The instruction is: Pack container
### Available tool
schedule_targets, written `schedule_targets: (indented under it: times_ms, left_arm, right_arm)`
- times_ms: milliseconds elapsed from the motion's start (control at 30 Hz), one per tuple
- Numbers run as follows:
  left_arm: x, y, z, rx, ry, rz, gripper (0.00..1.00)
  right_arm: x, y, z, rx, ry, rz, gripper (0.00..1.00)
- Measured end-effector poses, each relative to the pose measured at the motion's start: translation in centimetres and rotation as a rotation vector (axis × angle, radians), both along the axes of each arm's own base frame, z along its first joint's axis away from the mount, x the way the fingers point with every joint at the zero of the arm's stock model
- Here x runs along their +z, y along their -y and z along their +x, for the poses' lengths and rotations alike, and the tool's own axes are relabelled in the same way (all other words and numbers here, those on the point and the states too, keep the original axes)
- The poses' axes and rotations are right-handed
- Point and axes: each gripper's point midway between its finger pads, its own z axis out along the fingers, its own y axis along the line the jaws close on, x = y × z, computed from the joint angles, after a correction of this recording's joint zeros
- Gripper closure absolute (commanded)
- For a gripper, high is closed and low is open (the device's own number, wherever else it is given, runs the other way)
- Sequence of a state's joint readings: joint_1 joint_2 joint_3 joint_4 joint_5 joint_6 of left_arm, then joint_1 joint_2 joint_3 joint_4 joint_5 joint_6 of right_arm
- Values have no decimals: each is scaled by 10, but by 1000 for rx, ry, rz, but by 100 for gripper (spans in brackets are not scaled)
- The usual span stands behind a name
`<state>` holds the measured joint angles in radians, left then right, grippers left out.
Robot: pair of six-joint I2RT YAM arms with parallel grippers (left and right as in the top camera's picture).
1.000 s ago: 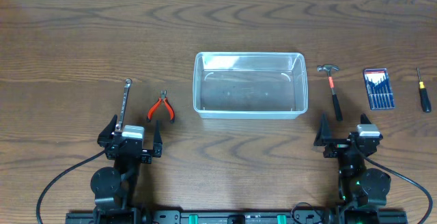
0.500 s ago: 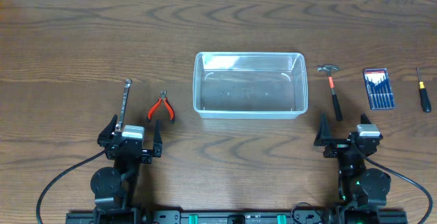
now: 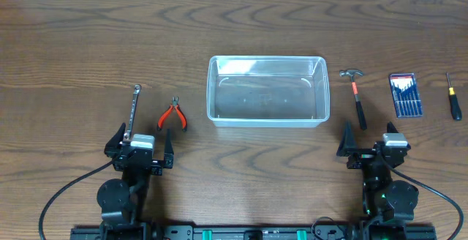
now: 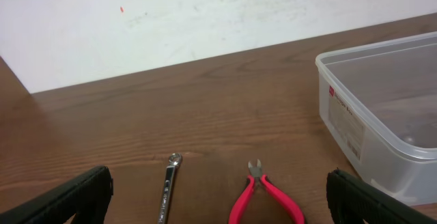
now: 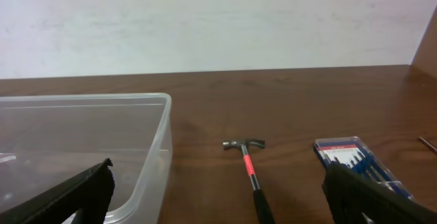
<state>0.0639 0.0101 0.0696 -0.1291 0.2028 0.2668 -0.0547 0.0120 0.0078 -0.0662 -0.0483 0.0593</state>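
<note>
The clear plastic container (image 3: 268,91) stands empty at the table's middle; it also shows in the left wrist view (image 4: 382,115) and the right wrist view (image 5: 82,149). Left of it lie red-handled pliers (image 3: 172,115) (image 4: 266,197) and a silver wrench (image 3: 132,111) (image 4: 168,190). Right of it lie a small hammer (image 3: 356,95) (image 5: 249,173), a blue screwdriver set (image 3: 404,94) (image 5: 355,159) and a single screwdriver (image 3: 453,96). My left gripper (image 3: 140,146) is open and empty, near the front edge in front of the wrench and pliers. My right gripper (image 3: 371,142) is open and empty, in front of the hammer.
The wooden table (image 3: 241,28) runs back to a white wall (image 4: 171,19). Black cables (image 3: 58,196) trail from the arm bases at the front edge.
</note>
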Motion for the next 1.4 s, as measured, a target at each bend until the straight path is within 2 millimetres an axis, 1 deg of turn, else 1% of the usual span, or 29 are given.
schedule_targets:
  times_ms: [67, 100, 167, 233, 367, 400, 467, 533, 667, 733, 800, 867, 900, 1033, 1100, 1200, 1300, 1400]
  left_arm:
    - [0, 0, 0, 0, 0, 0, 2]
    - [0, 0, 0, 0, 0, 0, 2]
    - [0, 0, 0, 0, 0, 0, 2]
    - [0, 0, 0, 0, 0, 0, 2]
    - [0, 0, 0, 0, 0, 0, 2]
    - [0, 0, 0, 0, 0, 0, 2]
    - [0, 0, 0, 0, 0, 0, 2]
    - [0, 0, 0, 0, 0, 0, 2]
    - [0, 0, 0, 0, 1, 0, 2]
    - [0, 0, 0, 0, 0, 0, 2]
    - [0, 0, 0, 0, 1, 0, 2]
    - [0, 0, 0, 0, 0, 0, 2]
    - [0, 0, 0, 0, 0, 0, 2]
    - [0, 0, 0, 0, 0, 0, 2]
    - [0, 0, 0, 0, 1, 0, 2]
    - [0, 0, 0, 0, 1, 0, 2]
    - [0, 0, 0, 0, 1, 0, 2]
    - [0, 0, 0, 0, 1, 0, 2]
  right_arm:
    - [3, 0, 0, 0, 14, 0, 1]
    - [8, 0, 1, -1, 34, -2, 1]
    - [27, 0, 0, -1, 110, -6, 1]
    - [38, 1, -1, -9, 144, -8, 1]
    - [42, 12, -4, -68, 92, -11, 1]
    - [43, 18, -6, -98, 61, -15, 1]
    - [51, 30, -10, -157, 12, -29, 1]
    - [67, 40, -14, -204, -26, -49, 1]
    - [124, 59, -20, -288, -80, -111, 1]
    - [148, 68, -19, -318, -133, -145, 1]
    - [165, 76, -15, -330, -212, -177, 1]
    - [177, 82, -7, -315, -309, -211, 1]
    - [179, 83, -3, -285, -387, -225, 1]
    - [189, 88, 13, -178, -584, -253, 1]
    - [192, 92, 18, -118, -689, -236, 1]
    - [199, 101, 25, -43, -785, -195, 1]
    - [197, 107, 28, 28, -886, -127, 1]
    - [191, 117, 45, 76, -918, -84, 1]
